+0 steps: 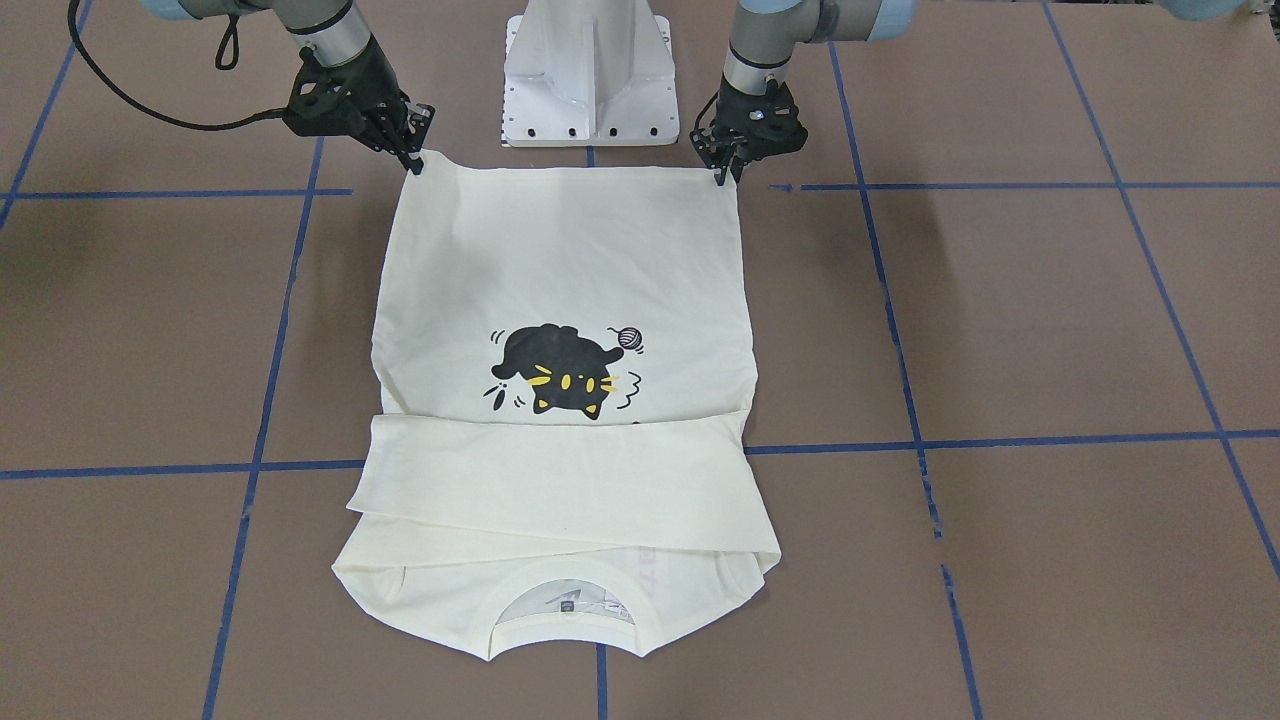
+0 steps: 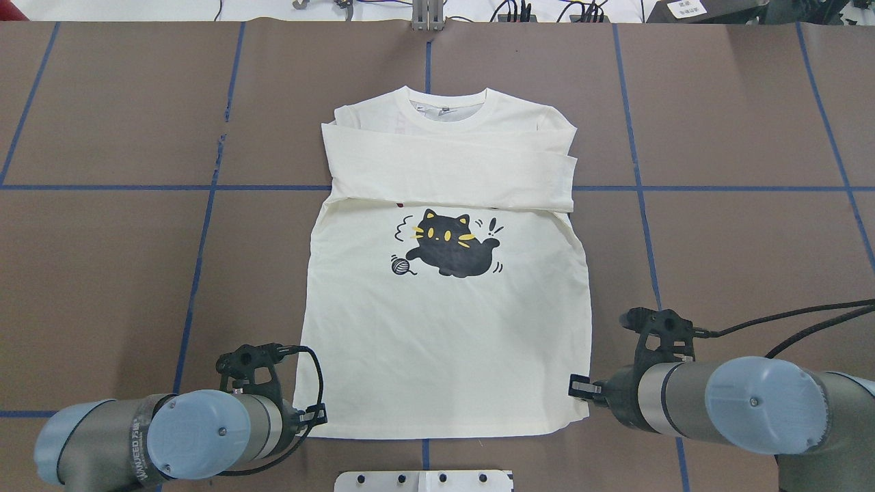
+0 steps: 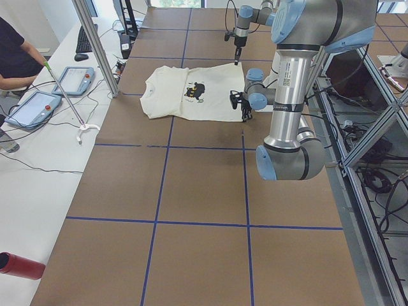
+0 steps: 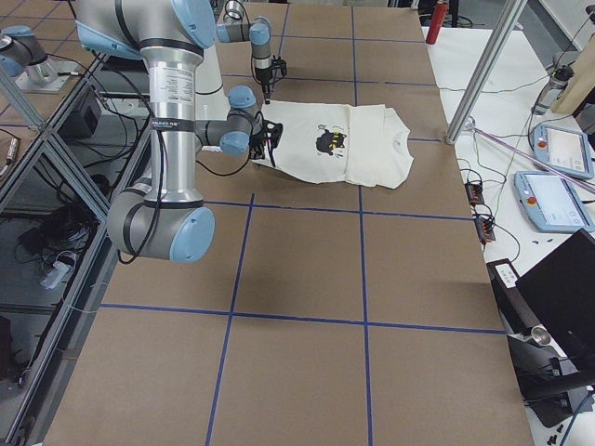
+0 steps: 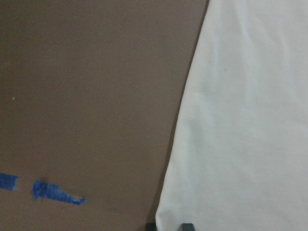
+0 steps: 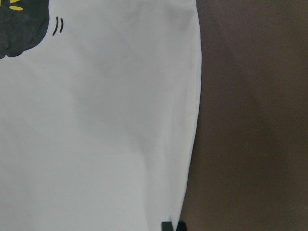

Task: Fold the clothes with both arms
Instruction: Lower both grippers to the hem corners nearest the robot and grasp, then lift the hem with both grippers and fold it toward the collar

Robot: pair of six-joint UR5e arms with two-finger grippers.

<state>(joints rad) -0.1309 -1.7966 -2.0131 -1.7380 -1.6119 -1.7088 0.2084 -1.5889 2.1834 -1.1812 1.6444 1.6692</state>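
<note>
Well, seen from over the robot's shoulders, the left end effector [image 2: 314, 415] sits at the 7 o'clock corner of the shirt [image 2: 444, 342]. In its wrist view the fingertips [image 5: 186, 226] stand close on either side of the hem corner, but I cannot tell whether they actually bite.

The shirt lies flat and print up in the middle of the bench [image 2: 102, 273], collar at 12 o'clock. Its sleeves [image 2: 444, 171] are crossed over the chest just above the cat print [image 2: 448, 246].

At 5 o'clock the right end effector [image 2: 580, 389] has its fingertips [image 6: 166, 226] nearly together with the shirt's edge between them. I take it as clamped on the cloth.

The cloth looks light and limp. It would likely sag between two grips and slide over itself, so the hem corners, both layers together, seem the places to hold, raised evenly.

The overhead view only partly hides both sets of tips. The front-facing view shows them down at the corners, and only the wrist cameras show the gaps.
</note>
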